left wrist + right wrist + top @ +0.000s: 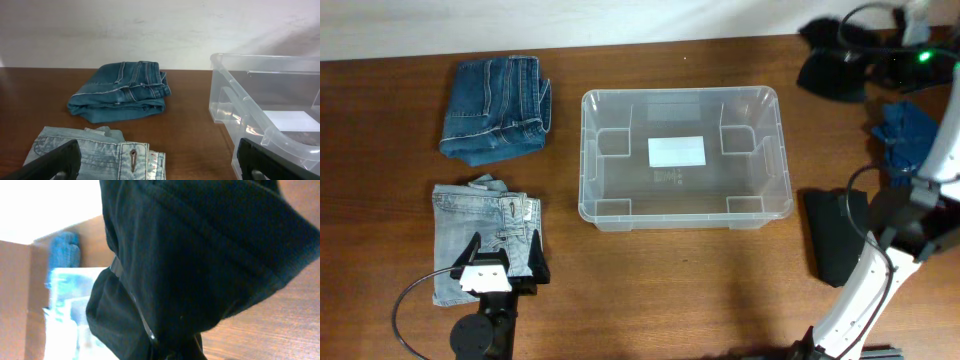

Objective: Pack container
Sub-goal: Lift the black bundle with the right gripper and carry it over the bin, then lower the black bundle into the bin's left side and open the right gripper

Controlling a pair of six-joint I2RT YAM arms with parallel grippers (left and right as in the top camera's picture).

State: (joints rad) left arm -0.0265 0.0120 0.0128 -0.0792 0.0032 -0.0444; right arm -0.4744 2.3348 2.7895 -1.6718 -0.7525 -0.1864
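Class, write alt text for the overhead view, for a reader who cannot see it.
An empty clear container sits mid-table. To its left lie folded dark jeans and folded pale jeans, with the left gripper open over the pale pair.

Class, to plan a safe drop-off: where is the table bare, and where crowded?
Bare: the strip between dark jeans, light jeans and container; the wide stretch from the container's near wall across to the black garment. Crowded: the right end, around blue cloth and right arm.
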